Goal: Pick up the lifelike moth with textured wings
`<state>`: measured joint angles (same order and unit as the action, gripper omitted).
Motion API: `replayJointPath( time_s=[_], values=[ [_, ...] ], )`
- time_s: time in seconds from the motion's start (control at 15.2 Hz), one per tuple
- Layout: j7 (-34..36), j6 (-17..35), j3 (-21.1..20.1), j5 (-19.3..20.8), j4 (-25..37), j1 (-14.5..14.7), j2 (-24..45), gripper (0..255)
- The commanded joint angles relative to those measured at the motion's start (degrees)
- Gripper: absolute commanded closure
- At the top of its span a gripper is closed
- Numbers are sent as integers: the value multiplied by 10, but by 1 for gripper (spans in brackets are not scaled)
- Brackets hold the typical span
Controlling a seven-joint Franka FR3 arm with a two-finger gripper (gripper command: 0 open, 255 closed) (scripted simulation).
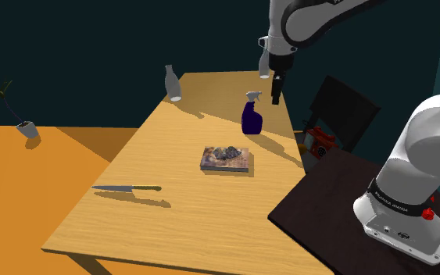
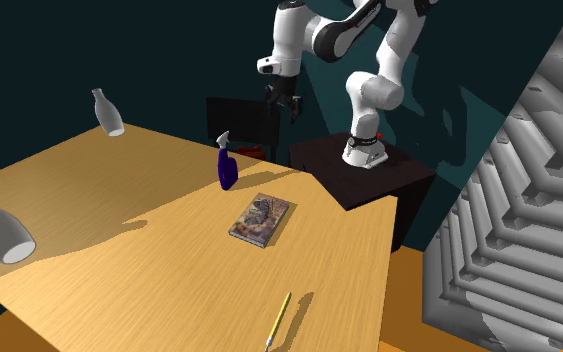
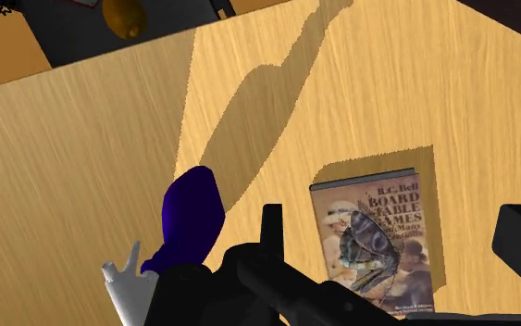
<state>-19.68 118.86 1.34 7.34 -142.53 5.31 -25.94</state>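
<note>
- The moth, grey-brown with mottled wings, lies flat on the cover of a book. The book lies flat near the middle of the wooden table.
- In the wrist view the moth's longer run appears to follow the book's long side. This is a judgement, as the wing outline blends into the cover print.
- The gripper hangs high above the table, well apart from the moth. The moth lies at about 7 o'clock from it in the shoulder view and nearly at 6 o'clock in the second exterior view.
- The two black fingers stand wide apart with nothing held. Along the hand's line of sight the moth falls between them, closer to the finger beside the spray bottle.
- The coming move is probably a descent with a small shift, closing across the moth's narrow width.
- The purple spray bottle stands near the book, at 1 o'clock from it in the shoulder view, and needs clearance on the way down.
- The wrist view gives the moth's shape, while the shoulder view gives the height gap. The shoulder view also shows a knife at 8 o'clock from the book and a pale bottle at 11 o'clock, both well apart.
</note>
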Motion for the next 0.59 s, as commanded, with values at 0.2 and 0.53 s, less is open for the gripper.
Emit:
replayJointPath(
  time_s=[0.2, 0.53],
  values=[
    [-41, 100, 3, 0, 3, 17, 101, 0],
    [-82, 181, -1, -3, 28, 32, 206, 0]
  ],
)
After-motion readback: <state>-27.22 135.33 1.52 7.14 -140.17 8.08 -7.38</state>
